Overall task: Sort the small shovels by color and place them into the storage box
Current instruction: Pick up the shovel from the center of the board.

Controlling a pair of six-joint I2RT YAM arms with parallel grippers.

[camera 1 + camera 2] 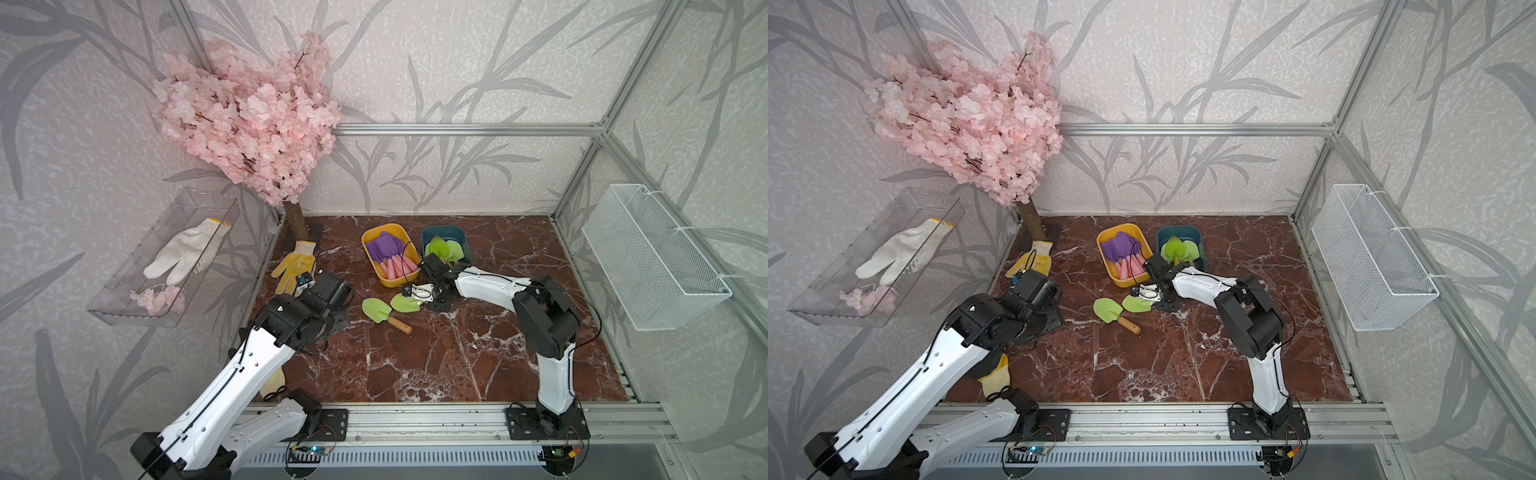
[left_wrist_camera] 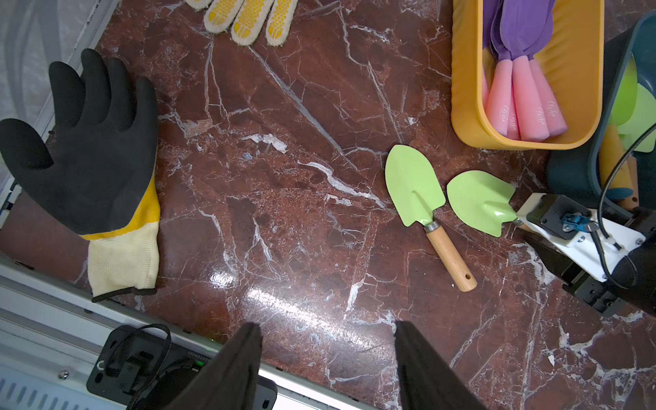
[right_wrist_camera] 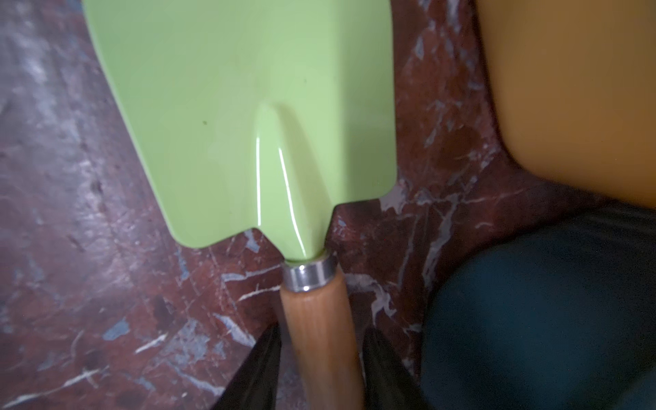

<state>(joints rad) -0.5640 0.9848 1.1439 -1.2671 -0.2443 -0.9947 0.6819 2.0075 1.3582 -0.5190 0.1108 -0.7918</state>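
Shovel (image 3: 241, 124) pickup: right gripper (image 3: 321, 333) straddles its handle, pinch unclear; left gripper (image 2: 326, 324) spread. Next, likely: lift to teal tub (image 1: 442, 228), one o'clock.

Left arm bent, left hand (image 2: 326, 324) spread, right arm outstretched, right hand (image 3: 321, 332) low, narrow-gapped.

Near half of the table (image 1: 436, 365) lies open; yellow tub (image 1: 395, 284) and blue tub (image 1: 444, 229) block the far middle, a glove (image 1: 295, 264) far left.
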